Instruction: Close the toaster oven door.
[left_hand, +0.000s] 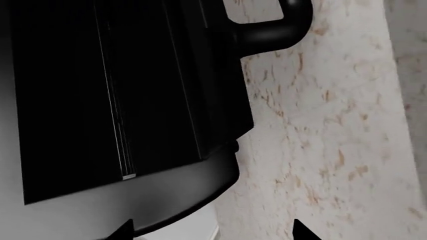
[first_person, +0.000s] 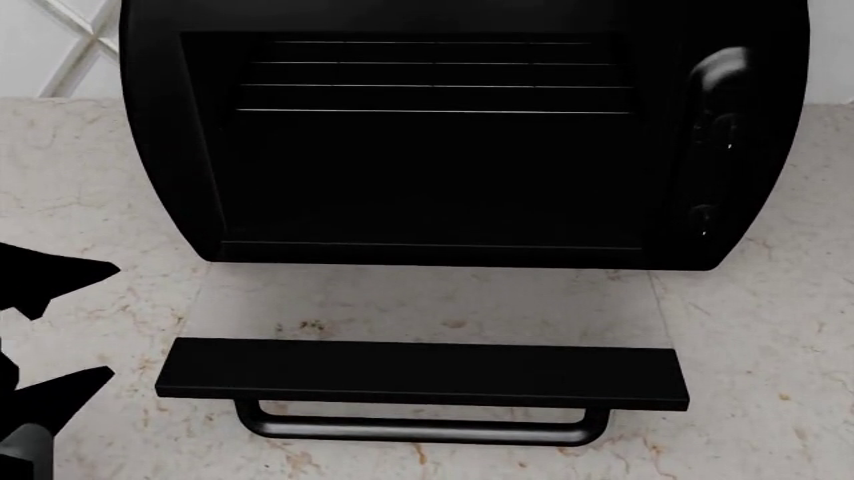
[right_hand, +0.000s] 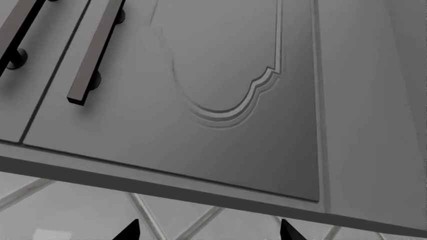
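The left tool (first_person: 47, 325) sits at the left edge of the head view with its two dark fingers spread apart and nothing between them, so it is open and empty. The toaster oven door (first_person: 424, 372) lies just to the right of this tool, folded down flat over the marble worktop (first_person: 761, 330), with its black edge strip and U-shaped bar handle (first_person: 416, 428) toward the robot. Behind the door, the toaster oven (first_person: 461, 135) stands with its cavity exposed and the wire rack (first_person: 434, 85) visible. The step in hand appears to be the approach: no contact with the door is made yet. The next move calls for bringing the left tool under or against the door's free edge near the handle, then swinging the panel up and back toward the cavity. The right tool (right_hand: 208, 232) faces a grey cabinet door (right_hand: 220, 90); its fingertips stand apart, empty, well away from the oven.
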